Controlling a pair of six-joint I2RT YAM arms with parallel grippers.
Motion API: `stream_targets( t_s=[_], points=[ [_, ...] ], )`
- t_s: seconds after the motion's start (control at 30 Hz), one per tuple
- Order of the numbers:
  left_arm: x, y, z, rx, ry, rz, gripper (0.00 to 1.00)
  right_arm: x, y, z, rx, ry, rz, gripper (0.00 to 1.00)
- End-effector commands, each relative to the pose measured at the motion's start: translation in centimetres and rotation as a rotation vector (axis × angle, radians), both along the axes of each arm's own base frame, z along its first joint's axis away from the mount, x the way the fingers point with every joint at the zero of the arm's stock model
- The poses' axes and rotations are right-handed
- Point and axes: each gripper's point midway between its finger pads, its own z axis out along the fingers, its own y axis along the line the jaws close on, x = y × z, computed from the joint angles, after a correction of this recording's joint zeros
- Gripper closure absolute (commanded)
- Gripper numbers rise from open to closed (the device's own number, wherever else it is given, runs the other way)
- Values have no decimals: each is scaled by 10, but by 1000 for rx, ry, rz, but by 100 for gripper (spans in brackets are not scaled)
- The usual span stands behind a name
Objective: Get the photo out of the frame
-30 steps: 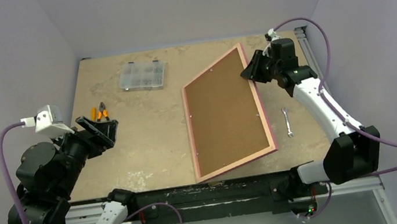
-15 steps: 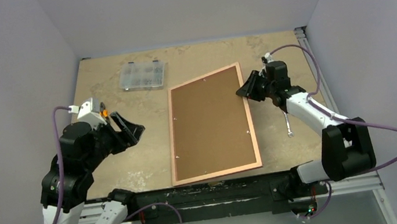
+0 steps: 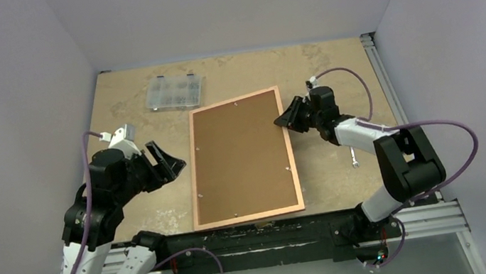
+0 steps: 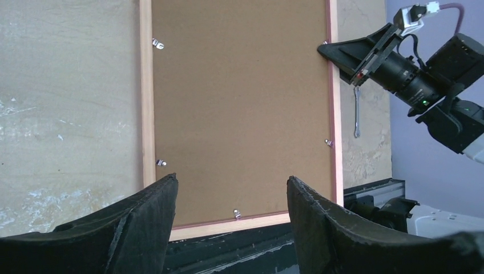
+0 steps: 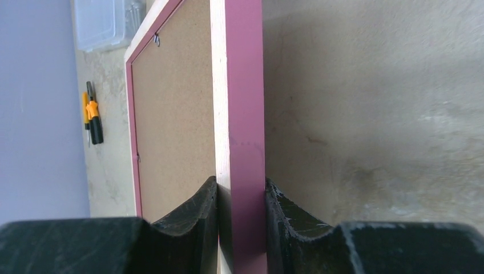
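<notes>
The pink frame (image 3: 293, 166) is face down over the middle of the table, its right side still raised by my right gripper, its brown backing board (image 3: 239, 155) up and held by small metal clips. The frame also shows in the left wrist view (image 4: 147, 114) and the right wrist view (image 5: 245, 103). My right gripper (image 3: 283, 118) is shut on the frame's right rail near its far corner; its fingers clamp the rail (image 5: 241, 197). My left gripper (image 3: 173, 162) is open and empty, just left of the frame's left rail; in its own view (image 4: 231, 188) it is above the frame's near end. The photo is hidden under the backing board.
A clear plastic compartment box (image 3: 176, 92) stands at the back left. A small wrench (image 3: 353, 157) lies right of the frame. Orange-handled pliers (image 5: 91, 117) lie on the table left of the frame. The frame's near edge reaches the table's front edge (image 3: 252, 223).
My right gripper has dragged the frame leftward and turned it straighter, its near edge now along the table's front. My left arm has moved right and down toward the frame's left rail.
</notes>
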Motion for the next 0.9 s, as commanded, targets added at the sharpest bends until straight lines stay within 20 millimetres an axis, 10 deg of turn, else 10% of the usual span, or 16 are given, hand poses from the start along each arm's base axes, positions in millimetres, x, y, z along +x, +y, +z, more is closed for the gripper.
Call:
stream_targets(
  t_s=[0.0, 0.23, 0.7, 0.87],
  points=[
    [7, -9, 10, -47, -31, -15, 33, 0, 3, -22, -20, 17, -73, 100],
    [7, -7, 10, -39, -39, -9, 33, 13, -12, -35, -13, 39, -253, 100],
    [7, -1, 8, 18, -48, -17, 32, 78, 23, -35, -34, 18, -229, 100],
    [7, 1, 3, 34, -40, -19, 32, 62, 32, -43, -37, 24, -142, 100]
  ],
)
